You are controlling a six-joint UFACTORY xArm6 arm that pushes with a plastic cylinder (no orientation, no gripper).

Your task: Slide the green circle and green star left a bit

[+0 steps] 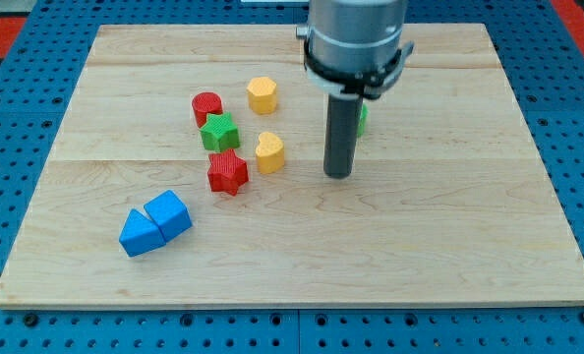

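1. Two green blocks are ours to move. The green star [219,131] sits left of the worktop's middle, while the green circle [362,118] shows only as a sliver behind our rod, toward the top edge right of centre.
2. Our tip [338,175] rests on the wooden board [449,246] just in front of that circle; whether it touches the block we cannot tell. The rod has nothing to open or close and holds nothing; it only pushes.
3. We judge that a leftward push needs the tip on the circle's right side, so it seems not yet placed.
4. The star is hemmed in: the red cylinder [206,106] touches it above, and the red star [227,172] below.
5. The yellow hexagon [262,94] and yellow heart [269,152] stand between the two green blocks and could be struck.
6. The blue blocks [154,223] lie near the bottom-left corner, side by side.
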